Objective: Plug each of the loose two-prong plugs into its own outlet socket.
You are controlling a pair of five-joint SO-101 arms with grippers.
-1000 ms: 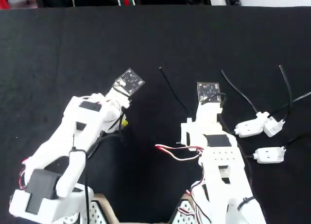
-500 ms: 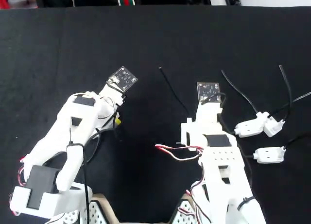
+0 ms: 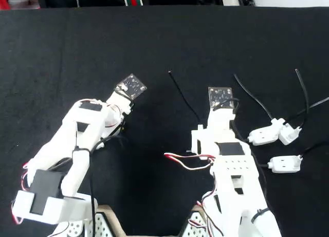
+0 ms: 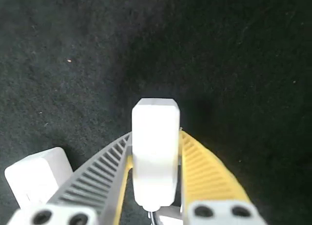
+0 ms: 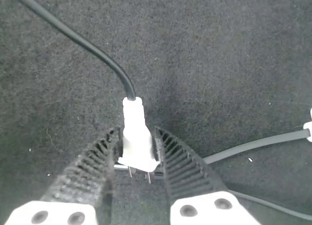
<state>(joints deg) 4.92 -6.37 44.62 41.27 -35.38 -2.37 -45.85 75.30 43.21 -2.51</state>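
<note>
Left gripper (image 4: 156,137): clamped on a white socket block (image 4: 155,152), held left of the right arm (image 3: 231,160) | Right gripper (image 5: 136,134): closed on a two-prong plug (image 5: 136,147), prongs pointing back toward the wrist, black cord (image 5: 83,44) leading away | Black cloth (image 3: 77,41): one white connector (image 3: 272,132) and a second connector (image 3: 284,164) lie just right of the right arm.

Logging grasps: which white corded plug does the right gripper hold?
The two-prong plug with prongs facing the wrist camera, clamped in the right gripper; the other corded white pieces lie loose on the black cloth beside that arm.
</note>
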